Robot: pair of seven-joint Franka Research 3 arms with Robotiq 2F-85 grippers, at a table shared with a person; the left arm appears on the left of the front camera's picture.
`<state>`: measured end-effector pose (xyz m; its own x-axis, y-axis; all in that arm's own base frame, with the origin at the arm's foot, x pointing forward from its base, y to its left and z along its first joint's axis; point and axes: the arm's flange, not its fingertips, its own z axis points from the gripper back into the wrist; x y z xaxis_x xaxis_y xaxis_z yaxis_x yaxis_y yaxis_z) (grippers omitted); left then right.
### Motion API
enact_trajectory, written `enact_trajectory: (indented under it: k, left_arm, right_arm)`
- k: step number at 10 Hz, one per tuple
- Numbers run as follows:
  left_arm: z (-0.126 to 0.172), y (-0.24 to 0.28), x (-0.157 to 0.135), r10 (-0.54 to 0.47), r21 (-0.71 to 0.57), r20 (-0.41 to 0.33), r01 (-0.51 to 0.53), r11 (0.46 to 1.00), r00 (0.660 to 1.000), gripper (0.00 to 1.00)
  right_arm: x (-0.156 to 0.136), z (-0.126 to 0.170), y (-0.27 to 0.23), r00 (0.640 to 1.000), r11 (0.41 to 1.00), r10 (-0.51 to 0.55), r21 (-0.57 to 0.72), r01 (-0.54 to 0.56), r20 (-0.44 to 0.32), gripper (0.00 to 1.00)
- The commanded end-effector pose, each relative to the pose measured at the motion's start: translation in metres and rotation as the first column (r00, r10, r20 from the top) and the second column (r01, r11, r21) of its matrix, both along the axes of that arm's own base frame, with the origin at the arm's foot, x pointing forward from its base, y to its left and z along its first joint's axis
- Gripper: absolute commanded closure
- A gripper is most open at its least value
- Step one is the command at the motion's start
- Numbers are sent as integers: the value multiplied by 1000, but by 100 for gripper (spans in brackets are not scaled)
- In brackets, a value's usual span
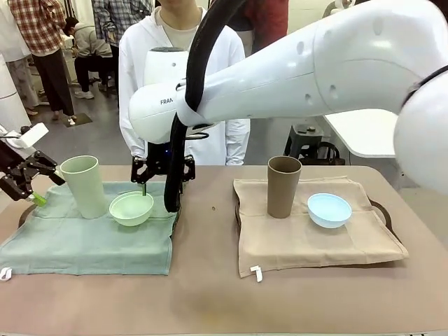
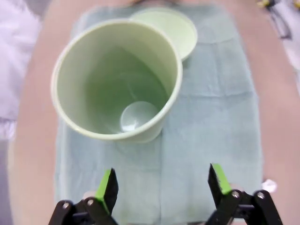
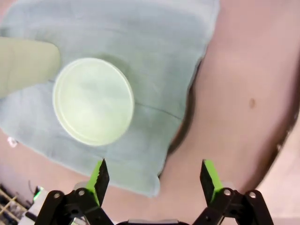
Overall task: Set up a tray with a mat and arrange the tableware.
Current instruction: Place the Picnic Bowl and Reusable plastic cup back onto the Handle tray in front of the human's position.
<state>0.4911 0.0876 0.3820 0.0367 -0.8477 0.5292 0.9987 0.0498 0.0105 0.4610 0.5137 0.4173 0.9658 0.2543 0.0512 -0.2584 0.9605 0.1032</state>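
A pale green cup (image 1: pixel 84 185) stands upright on a green mat (image 1: pixel 91 241), with a pale green bowl (image 1: pixel 131 208) beside it on the right. My left gripper (image 1: pixel 31 185) hovers open just left of the cup; in the left wrist view the gripper (image 2: pixel 161 187) looks down into the cup (image 2: pixel 117 79), with the bowl (image 2: pixel 168 28) beyond. My right gripper (image 1: pixel 162 183) hangs open just behind the bowl, apart from it; the right wrist view has the gripper (image 3: pixel 154 180) beside the bowl (image 3: pixel 93 101). A brown cup (image 1: pixel 283 185) and a light blue bowl (image 1: pixel 329 210) stand on a beige mat (image 1: pixel 315 238).
A dark tray rim (image 1: pixel 383 210) peeks out from under the beige mat, and another dark rim (image 3: pixel 185 126) shows under the green mat. A person in a white top (image 1: pixel 140 77) stands at the far side. The right arm (image 1: pixel 280 70) spans the table above the middle.
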Motion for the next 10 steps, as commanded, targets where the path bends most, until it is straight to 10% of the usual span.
enact_trajectory:
  k: [1, 4, 10]
  left_arm:
    - [30, -35, -36, 283, 182, 122, -301, 936, 951, 0]
    - [78, -76, -63, 438, 367, 275, -514, 775, 856, 0]
    - [165, -154, -93, 552, 422, 72, -527, 738, 831, 0]
  right_arm:
    - [-25, 18, -20, 1000, 998, -27, -65, 28, 11, 0]
    - [-39, 51, -50, 996, 994, -88, -68, 88, 3, 0]
    - [-60, 111, -92, 1000, 994, 6, -113, -5, 2, 0]
